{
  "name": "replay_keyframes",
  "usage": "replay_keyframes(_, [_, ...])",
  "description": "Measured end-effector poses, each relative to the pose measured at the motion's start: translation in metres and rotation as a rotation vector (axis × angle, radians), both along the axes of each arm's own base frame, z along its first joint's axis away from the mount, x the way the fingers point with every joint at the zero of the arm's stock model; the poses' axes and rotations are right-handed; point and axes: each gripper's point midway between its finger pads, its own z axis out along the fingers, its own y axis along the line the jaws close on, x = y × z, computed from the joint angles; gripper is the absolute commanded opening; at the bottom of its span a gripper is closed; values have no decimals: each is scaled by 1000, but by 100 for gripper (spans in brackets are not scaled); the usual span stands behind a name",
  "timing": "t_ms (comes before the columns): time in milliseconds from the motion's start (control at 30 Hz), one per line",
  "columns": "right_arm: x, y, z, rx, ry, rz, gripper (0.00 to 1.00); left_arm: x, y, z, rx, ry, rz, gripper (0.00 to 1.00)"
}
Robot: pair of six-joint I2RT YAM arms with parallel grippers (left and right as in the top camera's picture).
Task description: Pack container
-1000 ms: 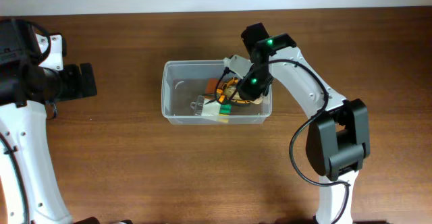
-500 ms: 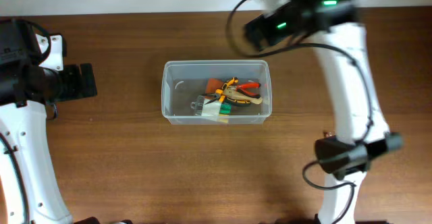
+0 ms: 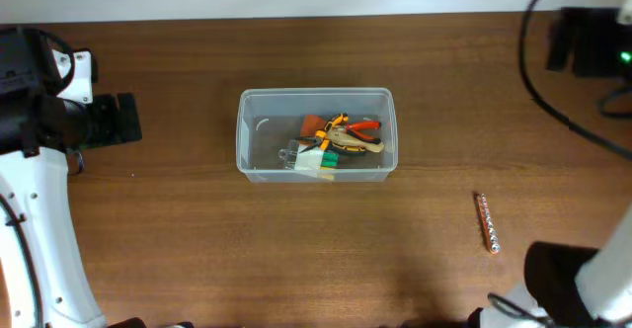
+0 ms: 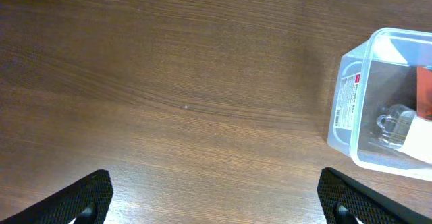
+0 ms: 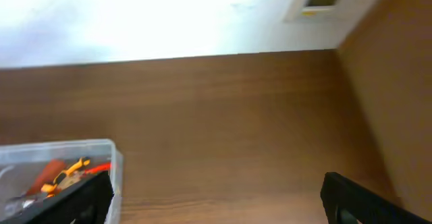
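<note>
The clear container (image 3: 259, 142) stands mid-table, holding orange-and-red pliers (image 3: 352, 130), a metal padlock (image 3: 294, 153) and a green-and-white pack (image 3: 323, 160). My left gripper (image 3: 126, 119) hovers well to its left. In the left wrist view the left gripper (image 4: 219, 204) is open over bare wood, with the container (image 4: 344, 116) at the right edge. My right gripper (image 3: 565, 41) is high at the back right. The right wrist view shows the right gripper (image 5: 216, 200) open and empty, with the container (image 5: 116, 166) and pliers (image 5: 64, 170) at lower left.
A thin copper-coloured rod (image 3: 486, 222) lies on the table at the front right, apart from the container. A pale wall (image 5: 135, 15) runs along the table's back edge.
My right gripper let go of the pliers inside the container, opened, rose and swung away to the back right. The left arm has not moved.
</note>
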Motion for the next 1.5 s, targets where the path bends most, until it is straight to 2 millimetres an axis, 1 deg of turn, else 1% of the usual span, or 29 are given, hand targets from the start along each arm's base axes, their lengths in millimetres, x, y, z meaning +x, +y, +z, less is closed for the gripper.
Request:
replay_keyframes(100, [-18,-2,9,4,-24,-21,99,0,0,0,0,0,0,99])
replay_keyframes(167, [-33,-1,11,3,-22,-32,99,0,0,0,0,0,0,99])
replay_keyframes(267, [-54,1,2,3,15,-40,99,0,0,0,0,0,0,99])
replay_keyframes(367, [-69,2,-20,8,66,-47,99,0,0,0,0,0,0,99])
replay_keyframes(433, [-66,1,-32,9,38,-56,99,0,0,0,0,0,0,99])
replay_keyframes(467, [-65,1,-40,12,22,-60,99,0,0,0,0,0,0,99])
replay_keyframes(500, [-59,1,-50,14,-37,-59,99,0,0,0,1,-1,0,99])
replay_keyframes(567, [-58,5,-70,26,-94,-42,99,0,0,0,0,0,0,99])
replay_keyframes(600, [-59,9,-78,33,-138,-27,99,0,0,0,0,0,0,99])
replay_keyframes(633, [-64,14,-89,45,-160,-6,99,0,0,0,0,-1,0,99])
replay_keyframes(733, [-76,32,-99,78,-281,73,99,0,0,1,1,-1,0,99])
replay_keyframes(833, [-93,48,-111,112,-320,140,99,0,0,1,0,-1,0,99])
replay_keyframes(900, [-103,60,-121,146,-315,190,99,0,0,0,0,-1,0,99])
replay_keyframes(933, [-107,65,-130,167,-290,209,99,0,0,1,1,-2,0,99])
replay_keyframes(1100, [-123,77,-174,247,-124,231,99,0,0,1,1,-1,0,99])
replay_keyframes(1133, [-126,78,-179,259,-99,231,99,0,0,1,1,-2,0,99])
replay_keyframes(1367, [-143,83,-202,301,15,223,99,0,0,1,1,-1,0,99])
replay_keyframes(1500, [-139,82,-197,281,-15,237,99,0,0,1,0,-1,0,99])
